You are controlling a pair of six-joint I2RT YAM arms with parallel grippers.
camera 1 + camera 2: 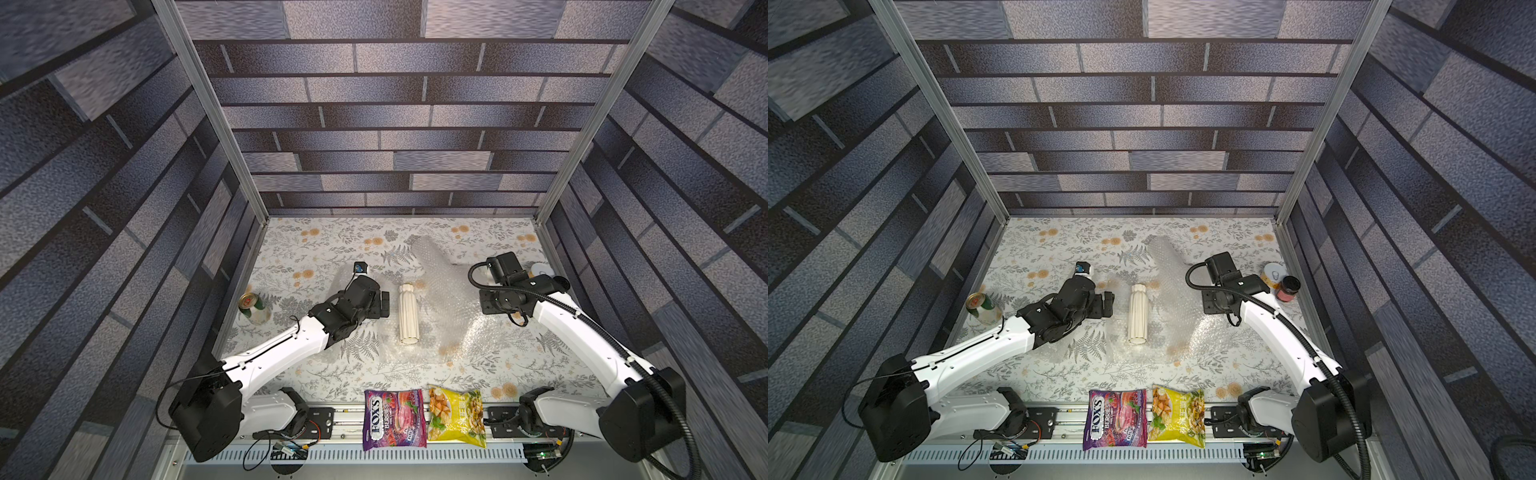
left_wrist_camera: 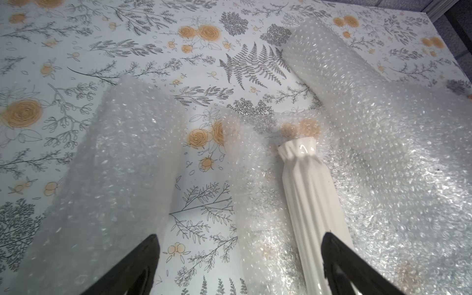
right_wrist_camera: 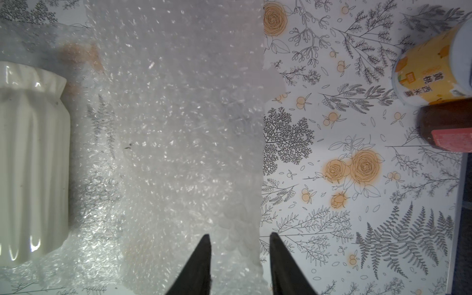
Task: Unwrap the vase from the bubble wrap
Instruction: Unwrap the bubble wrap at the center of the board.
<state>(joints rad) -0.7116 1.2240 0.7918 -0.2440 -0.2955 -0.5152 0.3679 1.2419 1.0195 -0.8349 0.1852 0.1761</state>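
Observation:
The white ribbed vase lies bare on its side on the spread-out bubble wrap in the middle of the table. One end of the wrap is still curled into a roll at the back. My left gripper is open just left of the vase, with nothing between its fingers. A loose flap of wrap stands beside it. My right gripper hangs over the right edge of the wrap, jaws apart, the edge lying below the gap.
A green can stands at the left wall. A yellow can and a dark jar stand by the right wall, close to my right arm. Two snack bags, one purple and one yellow, lie at the front edge.

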